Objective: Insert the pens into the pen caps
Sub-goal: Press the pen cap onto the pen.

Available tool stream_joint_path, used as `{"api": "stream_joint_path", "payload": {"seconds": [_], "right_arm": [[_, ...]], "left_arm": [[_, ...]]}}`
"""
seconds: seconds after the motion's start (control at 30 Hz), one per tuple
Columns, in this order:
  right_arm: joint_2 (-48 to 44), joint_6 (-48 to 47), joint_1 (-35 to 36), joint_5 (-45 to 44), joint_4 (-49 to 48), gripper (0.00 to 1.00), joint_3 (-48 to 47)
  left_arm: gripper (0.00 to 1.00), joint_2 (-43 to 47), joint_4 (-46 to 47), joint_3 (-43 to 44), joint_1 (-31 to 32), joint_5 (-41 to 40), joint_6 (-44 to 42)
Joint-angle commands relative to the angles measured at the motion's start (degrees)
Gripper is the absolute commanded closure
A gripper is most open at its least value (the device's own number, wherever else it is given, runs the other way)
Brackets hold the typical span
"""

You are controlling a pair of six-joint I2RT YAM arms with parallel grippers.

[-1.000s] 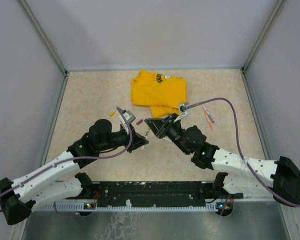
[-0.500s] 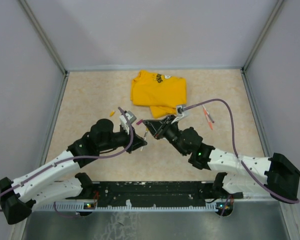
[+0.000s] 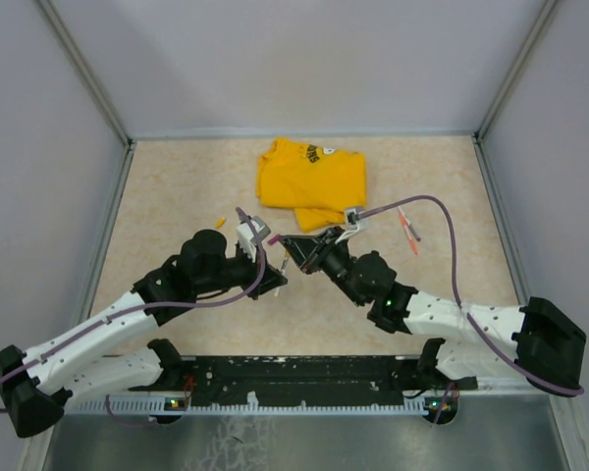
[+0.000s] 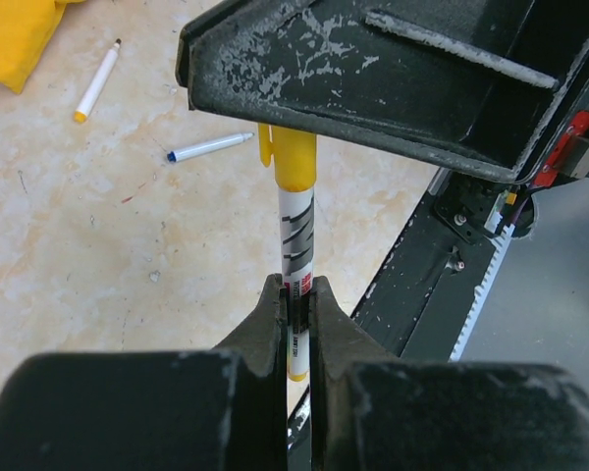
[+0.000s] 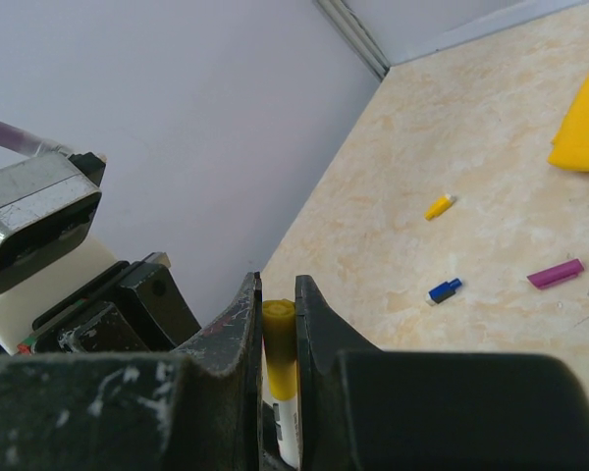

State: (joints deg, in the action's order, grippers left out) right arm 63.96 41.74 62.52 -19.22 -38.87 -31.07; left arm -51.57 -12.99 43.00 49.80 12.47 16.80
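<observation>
Top view: both arms meet mid-worktop (image 3: 177,186), just in front of the yellow T-shirt (image 3: 309,177) lying by the far edge.

Left wrist: left end effector (image 4: 295,294) is pinched tight on a white pen (image 4: 296,231), with the yellow cap (image 4: 293,162) on its far end.

Right wrist: right end effector (image 5: 276,294) is squeezed onto that yellow cap. A blue cap (image 5: 444,289) and a magenta cap (image 5: 556,273) lie loose on the worktop.

We see bright, even light across the table (image 3: 177,186), with soft, short shadows on it; above it, the left gripper (image 4: 294,292) looms dark and blurred.
</observation>
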Motion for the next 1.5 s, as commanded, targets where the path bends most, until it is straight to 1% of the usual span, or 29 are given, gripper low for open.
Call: {"api": "stream_joint_path", "payload": {"seconds": [0.0, 0.57, 0.67, 0.83, 0.93, 1.03, 1.2, 1.33, 1.47], "right_arm": [[5.0, 3.0, 6.9, 19.0, 17.0, 1.00, 5.4], [8.7, 4.0, 7.0, 20.8, 12.9, 1.00, 7.6], [7.5, 3.4, 7.0, 19.5, 13.6, 1.00, 7.3], [2.7, 3.9, 6.9, 15.5, 14.1, 1.00, 7.3], [-0.5, 2.1, 6.9, 12.4, 17.3, 1.00, 4.9], [-2.4, -1.1, 6.0, 10.3, 21.9, 1.00, 0.0], [-3.4, -4.5, 1.1, 11.1, 30.4, 1.00, -9.4], [-4.3, -7.2, -1.8, 11.7, 33.2, 1.00, -14.4], [-4.8, -10.3, -2.3, 11.2, 35.3, 1.00, -18.4]], "left_arm": [[1.00, 0.8, 33.7, 10.1, -1.4, -8.5, -2.3], [1.00, 0.4, 34.5, 10.7, -1.4, -9.3, -1.9], [1.00, 0.2, 34.3, 10.7, -1.4, -9.2, -2.0], [1.00, 0.8, 33.8, 9.8, -1.4, -9.5, -1.6], [1.00, 1.0, 33.2, 9.4, -1.4, -9.3, -1.7], [1.00, 1.2, 32.2, 9.1, -1.4, -8.1, -2.1], [1.00, 1.5, 29.3, 9.7, -1.4, -6.3, -3.3], [1.00, 1.8, 29.1, 9.7, -1.4, -6.2, -3.5], [1.00, 1.7, 29.0, 9.9, -1.4, -6.3, -3.5]]}}
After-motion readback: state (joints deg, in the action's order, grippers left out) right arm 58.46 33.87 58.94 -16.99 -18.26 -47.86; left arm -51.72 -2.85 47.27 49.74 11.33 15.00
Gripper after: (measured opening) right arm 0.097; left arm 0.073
